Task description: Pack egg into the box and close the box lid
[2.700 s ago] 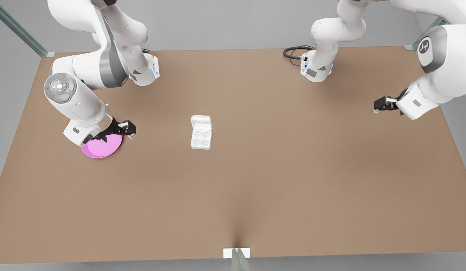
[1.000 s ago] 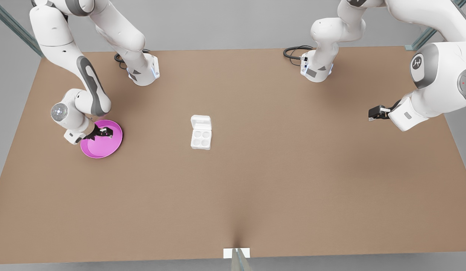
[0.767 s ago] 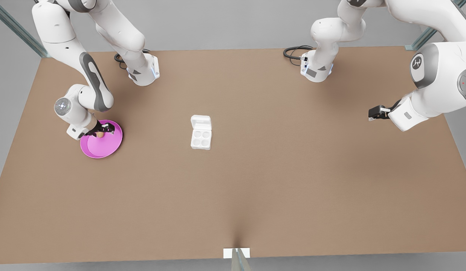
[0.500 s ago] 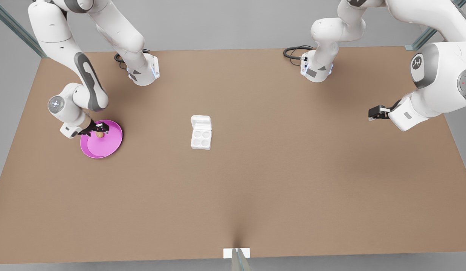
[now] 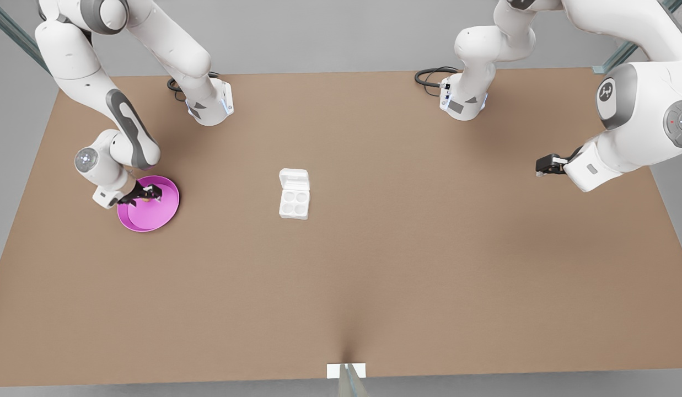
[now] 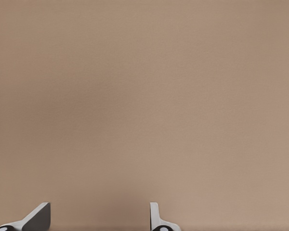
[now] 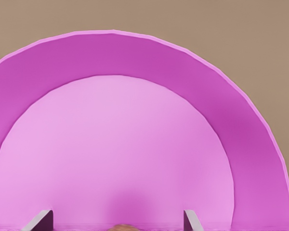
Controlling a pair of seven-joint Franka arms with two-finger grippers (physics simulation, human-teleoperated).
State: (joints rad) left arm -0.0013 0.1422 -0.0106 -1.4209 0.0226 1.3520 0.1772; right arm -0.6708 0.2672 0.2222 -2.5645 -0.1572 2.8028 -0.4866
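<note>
A plain brown desk (image 5: 407, 264) fills the scene, backed by a grey wall, with metal frame struts at its far corners and a black cable (image 5: 429, 75) coiled by one arm's base. The white box (image 5: 294, 194) lies near the desk's centre, its long axis running 12 to 6 o'clock in the front view, the box lid (image 5: 294, 178) folded open at the 12 o'clock end. Well away toward 9 o'clock, the right gripper (image 5: 148, 193) hangs over a pink dish (image 5: 153, 218), jaws spread either side of the tan egg (image 7: 121, 227). The left gripper (image 5: 543, 165) waits toward 3 o'clock above bare desk, jaws released
</note>
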